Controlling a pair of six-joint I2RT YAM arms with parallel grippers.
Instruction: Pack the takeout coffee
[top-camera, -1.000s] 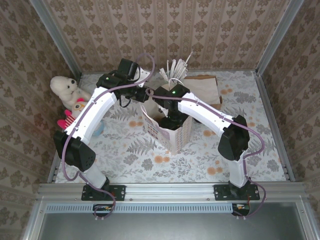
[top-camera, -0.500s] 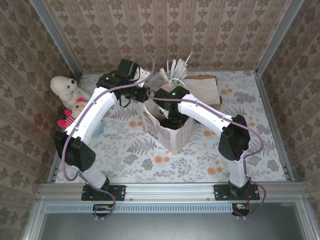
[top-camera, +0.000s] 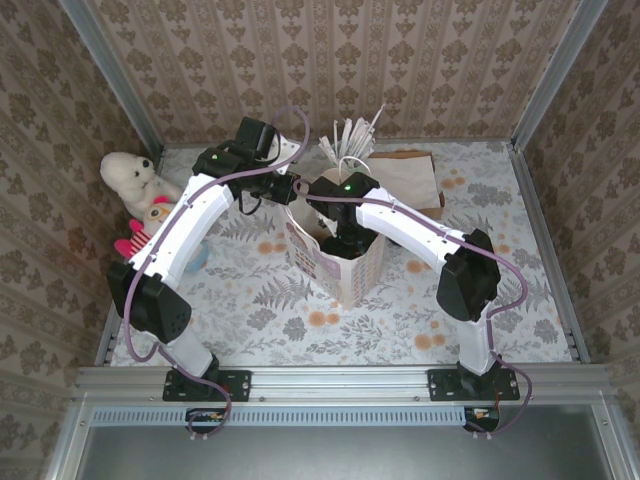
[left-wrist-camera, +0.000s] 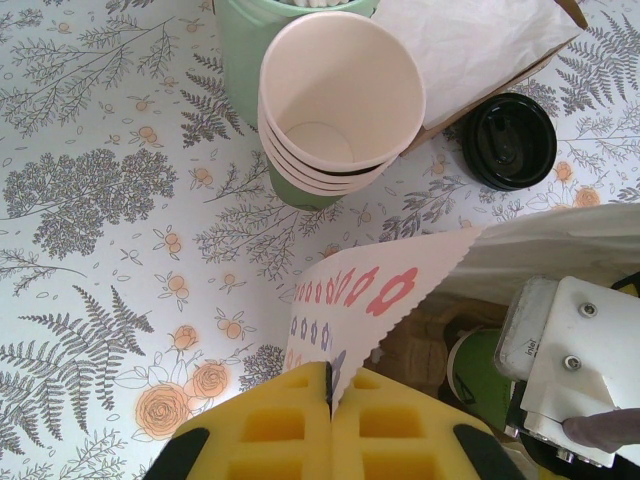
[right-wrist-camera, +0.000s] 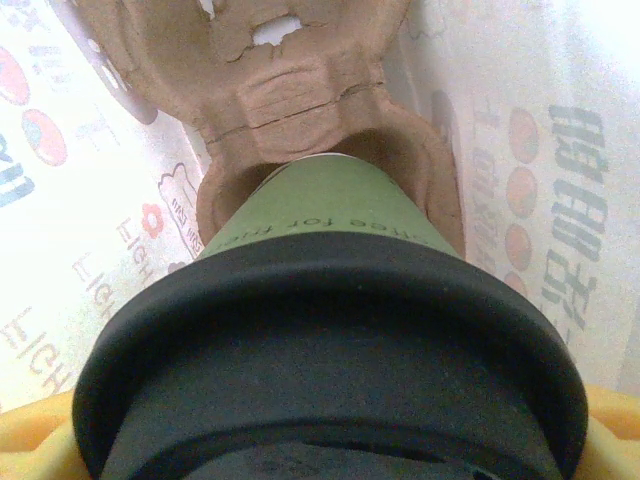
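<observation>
**Cup gripped low inside the bag**

The right arm bends steeply downward, and the right gripper (right-wrist-camera: 320, 445) is sunk into the tall white paper bag with red flower print (top-camera: 345, 275). Its yellow pads (right-wrist-camera: 25, 445) clamp the small green paper cup with a round black lid (right-wrist-camera: 320, 250).

The right wrist view shows the cup's base at a well of the brown moulded-pulp carrier (right-wrist-camera: 300, 100); whether it is seated cannot be told. Bag walls crowd both sides.

The left gripper (left-wrist-camera: 328, 385) pinches the bag's scalloped rim. In its wrist view, a stack of cream paper cups (left-wrist-camera: 340, 100) and a loose black lid (left-wrist-camera: 510, 140) lie beyond.

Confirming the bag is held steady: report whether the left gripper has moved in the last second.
No. The left gripper sits equally far from the white teddy bear, fingers shut on the paper bag rim.
</observation>
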